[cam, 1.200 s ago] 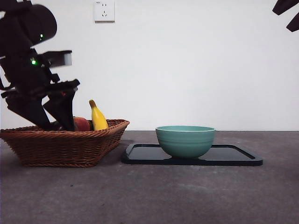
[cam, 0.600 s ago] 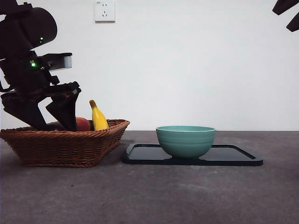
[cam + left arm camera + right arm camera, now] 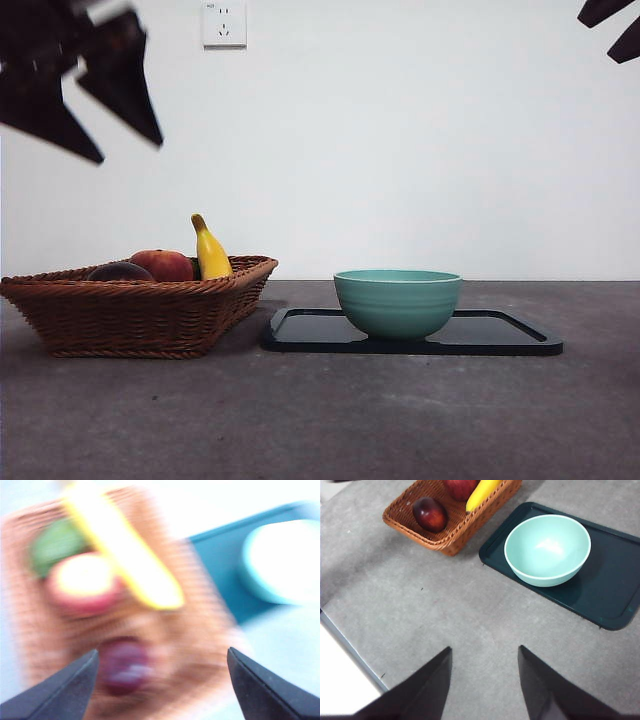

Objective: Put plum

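Observation:
The plum (image 3: 120, 271), dark and glossy, lies in the wicker basket (image 3: 140, 315) at the left. In the right wrist view the plum (image 3: 430, 513) rests near one corner of the basket (image 3: 445, 542). The blurred left wrist view shows the plum (image 3: 125, 666) below, near one jaw. My left gripper (image 3: 128, 150) hangs high above the basket, open, with nothing between its jaws (image 3: 162, 652). My right gripper (image 3: 484, 649) stands open over bare table and appears only as a black tip (image 3: 610, 30) at the top right corner.
A banana (image 3: 208, 250) and a red fruit (image 3: 165, 264) share the basket; a green item (image 3: 57, 542) lies behind them. A teal bowl (image 3: 397, 300) stands on a dark tray (image 3: 500, 335) to the basket's right. The table's edge (image 3: 350, 650) runs near the right arm.
The left gripper has risen out of the basket to the top of the view, empty. The plum now shows uncovered in the basket. The right arm has barely moved.

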